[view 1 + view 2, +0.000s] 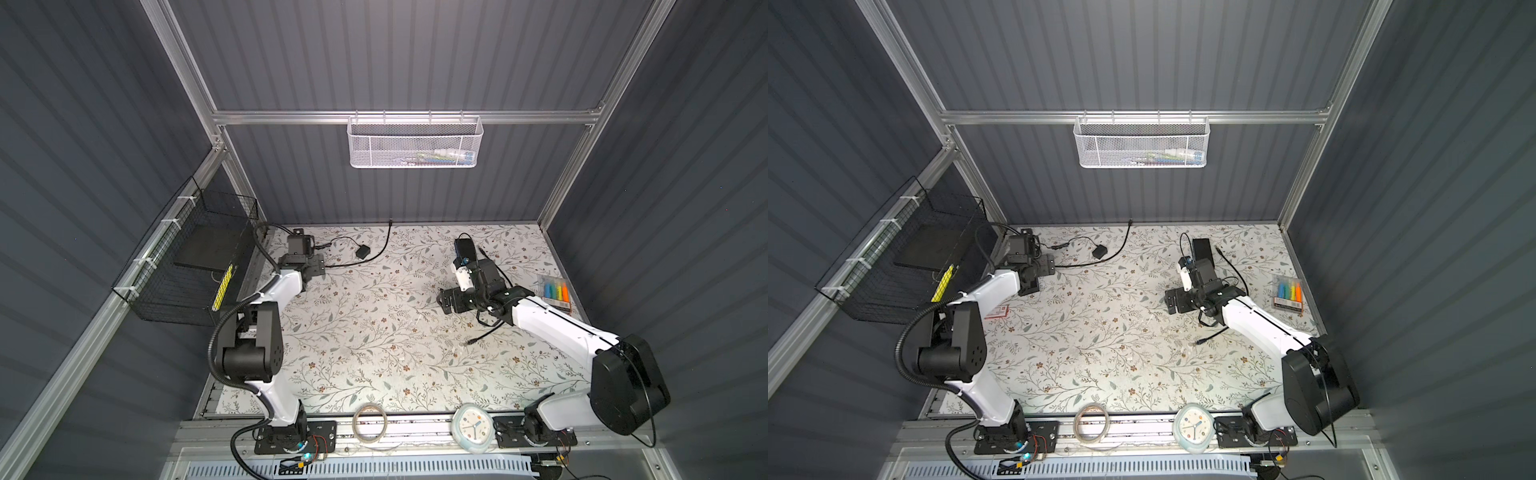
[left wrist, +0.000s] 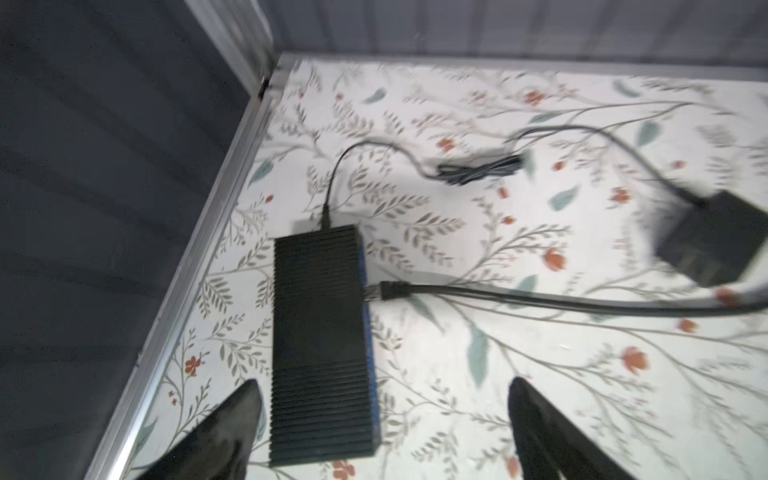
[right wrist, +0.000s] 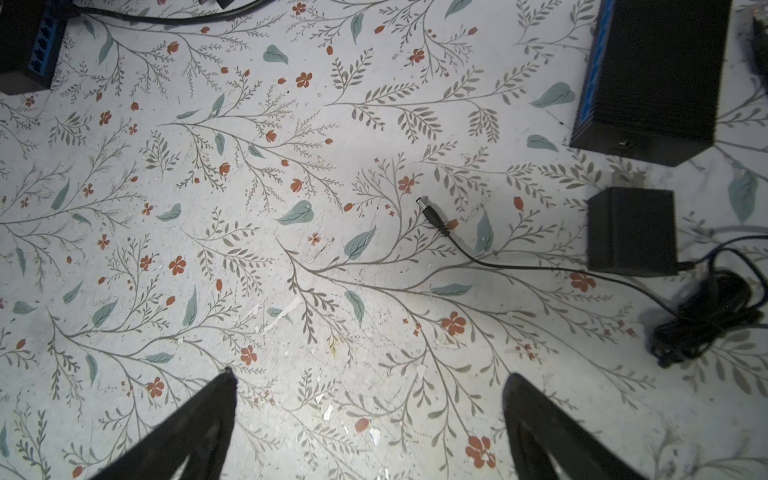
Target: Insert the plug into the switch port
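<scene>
A black ribbed switch [image 2: 320,345] with a blue port side lies along the left wall in the left wrist view. A thick black cable's plug [image 2: 388,290] sits with its tip in that blue side. My left gripper [image 2: 383,381] is open; the switch lies below and beyond its fingers, not between them. In a top view this gripper [image 1: 311,271] hides the switch. My right gripper [image 3: 370,373] is open and empty, high over bare table. A small barrel plug [image 3: 430,214] lies loose beyond it, near a second switch [image 3: 652,70] and a black adapter [image 3: 631,230].
Another adapter [image 1: 363,252] and the thick cable [image 1: 384,245] lie at the back left. A marker pack [image 1: 555,293] sits at the right edge. A clock [image 1: 473,428] and tape roll [image 1: 370,424] rest on the front rail. A black wire basket [image 1: 187,266] hangs on the left wall.
</scene>
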`<state>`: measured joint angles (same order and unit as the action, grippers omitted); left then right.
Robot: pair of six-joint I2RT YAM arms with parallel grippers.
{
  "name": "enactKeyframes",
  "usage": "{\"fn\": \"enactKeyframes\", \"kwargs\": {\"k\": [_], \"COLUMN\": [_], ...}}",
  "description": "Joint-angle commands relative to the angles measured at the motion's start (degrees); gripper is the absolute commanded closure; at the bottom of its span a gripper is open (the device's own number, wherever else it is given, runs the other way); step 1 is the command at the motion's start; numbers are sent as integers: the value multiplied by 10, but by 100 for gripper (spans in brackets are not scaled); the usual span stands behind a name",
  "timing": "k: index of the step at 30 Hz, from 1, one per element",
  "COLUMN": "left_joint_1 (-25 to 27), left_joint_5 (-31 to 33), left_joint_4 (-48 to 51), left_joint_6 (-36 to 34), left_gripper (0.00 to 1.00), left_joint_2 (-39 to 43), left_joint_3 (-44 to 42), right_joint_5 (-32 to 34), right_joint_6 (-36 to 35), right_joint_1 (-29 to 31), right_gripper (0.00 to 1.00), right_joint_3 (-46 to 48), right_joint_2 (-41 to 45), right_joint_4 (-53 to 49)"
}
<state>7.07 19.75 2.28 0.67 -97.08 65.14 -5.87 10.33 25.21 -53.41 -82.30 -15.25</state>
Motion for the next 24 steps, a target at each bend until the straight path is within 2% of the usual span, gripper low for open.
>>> {"fn": "enactKeyframes", "kwargs": {"k": [1, 3, 5, 7, 9, 11, 12, 13, 15, 16, 19, 22, 24], "left_joint_1": [46, 51, 51, 51, 51, 50, 50, 47, 46, 45, 45, 51, 63], "left_joint_5": [56, 16, -29, -57, -86, -97, -119, -147, -172, -198, -237, -287, -294], "left_joint_4": [-112, -133, -136, -126, -128, -149, -157, -169, -154, -140, -84, -69, -71], "left_joint_6": [-68, -55, -43, -27, -11, 18, 26, 25, 44, 37, 23, 28, 30], "left_gripper": [4, 0, 0, 0, 0, 0, 0, 0, 0, 0, 0, 2, 6], "left_joint_2": [60, 91, 114, 127, 140, 154, 159, 162, 157, 149, 121, 110, 113], "left_joint_3": [-50, -69, -74, -68, -66, -78, -83, -89, -82, -70, -26, -10, -15], "right_joint_5": [-45, -16, 70, 217, 280, 286, 261, 206, 163, 143, 147, 175, 181], "right_joint_6": [27, 24, 7, -36, -71, -78, -75, -66, -45, -42, -38, -37, -31], "right_joint_1": [-24, -32, -31, -13, -9, -13, -18, -27, -36, -41, -46, -60, -78], "right_gripper": [1, 1, 1, 1, 1, 1, 1, 1, 1, 6, 9, 10, 9], "right_joint_3": [-31, -50, -63, -71, -67, -51, -37, -24, -10, -17, -51, -52, -73], "right_joint_2": [-10, -8, 14, 45, 81, 114, 133, 149, 163, 158, 131, 106, 66], "right_joint_4": [-9, -31, -47, -49, -32, -7, 10, 19, 31, 18, -34, -41, -62]}}
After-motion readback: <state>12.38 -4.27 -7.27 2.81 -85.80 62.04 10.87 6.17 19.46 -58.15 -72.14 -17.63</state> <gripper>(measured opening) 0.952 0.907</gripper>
